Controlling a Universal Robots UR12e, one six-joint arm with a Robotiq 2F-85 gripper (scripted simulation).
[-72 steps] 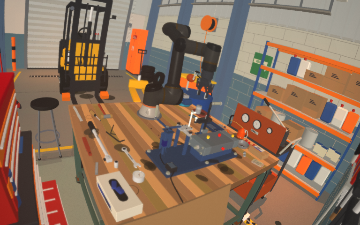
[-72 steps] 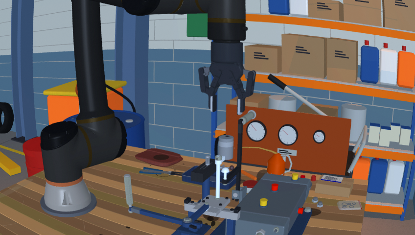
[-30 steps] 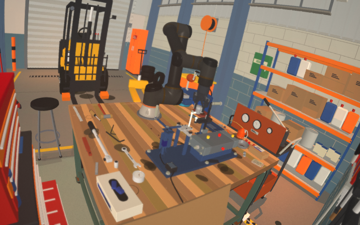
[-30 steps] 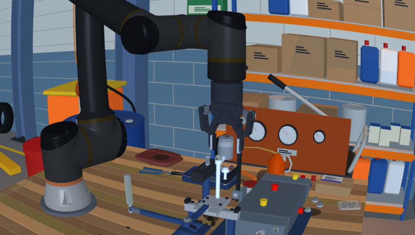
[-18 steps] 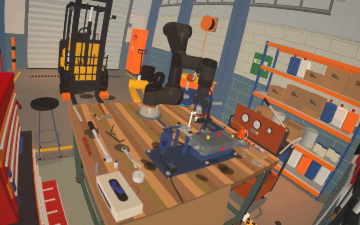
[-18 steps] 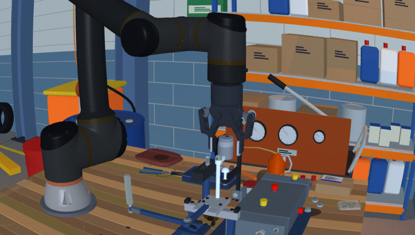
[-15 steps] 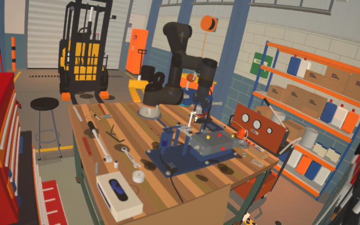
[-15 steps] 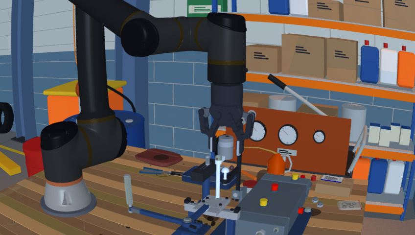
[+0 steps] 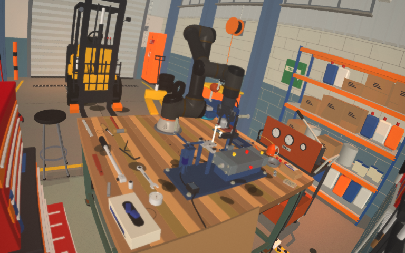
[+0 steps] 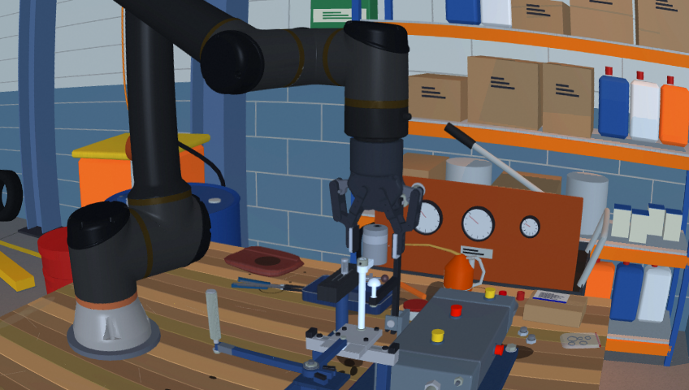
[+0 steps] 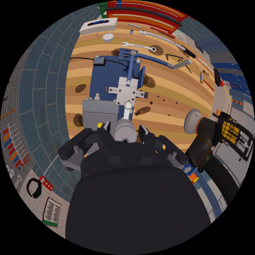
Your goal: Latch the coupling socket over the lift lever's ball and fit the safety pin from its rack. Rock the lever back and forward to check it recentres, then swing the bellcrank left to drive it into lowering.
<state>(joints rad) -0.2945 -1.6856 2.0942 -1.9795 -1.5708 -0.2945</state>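
The safety pin (image 10: 373, 286) is partly hidden behind the white lift lever (image 10: 362, 299) where it stands in its black rack (image 10: 349, 291). The grey cylindrical coupling socket (image 10: 375, 244) hangs just above and slightly right of the lever's ball top (image 10: 363, 263), and my gripper (image 10: 374, 244) straddles the socket with its fingers open and holds nothing. The lever rises upright from a grey mounting block (image 10: 358, 339) beside the grey valve box (image 10: 452, 336). The blue bellcrank arm (image 10: 271, 355) with its grey handle (image 10: 212, 314) reaches out to the left.
An orange gauge panel (image 10: 488, 239) and shelving stand behind the fixture. An orange oil can (image 10: 458, 272) and a red pad (image 10: 263, 260) lie nearby. Wrenches, a torque wrench (image 9: 112, 158) and a white box (image 9: 133, 219) occupy the near bench, beyond the blue base plate (image 9: 209, 179).
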